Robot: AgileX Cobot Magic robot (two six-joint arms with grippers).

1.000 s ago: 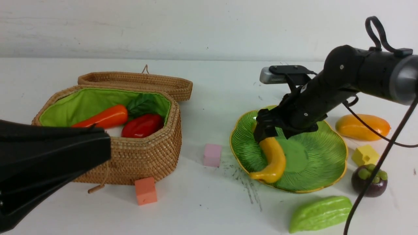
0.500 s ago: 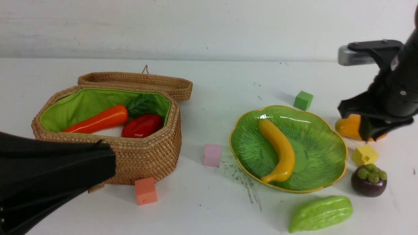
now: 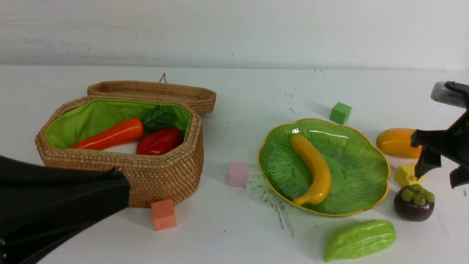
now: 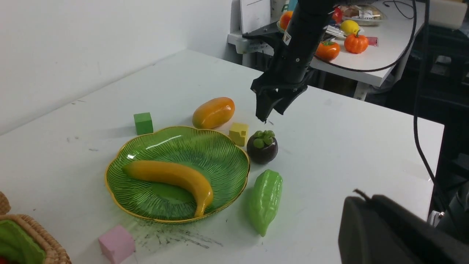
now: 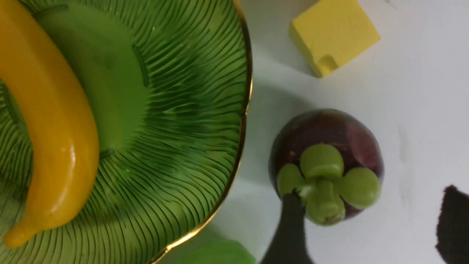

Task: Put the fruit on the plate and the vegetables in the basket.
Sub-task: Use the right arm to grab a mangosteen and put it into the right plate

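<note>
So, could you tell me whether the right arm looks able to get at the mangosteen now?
Probably yes: the right tool hangs open over the mangosteen with nothing between them; the yellow cube and the plate sit close beside it but apart.

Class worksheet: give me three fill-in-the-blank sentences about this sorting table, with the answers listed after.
The only fruit on the plate is the ____.
The carrot and pepper lie in the ____.
The right gripper hangs open over the purple ____.
Answers: banana; basket; mangosteen.
</note>
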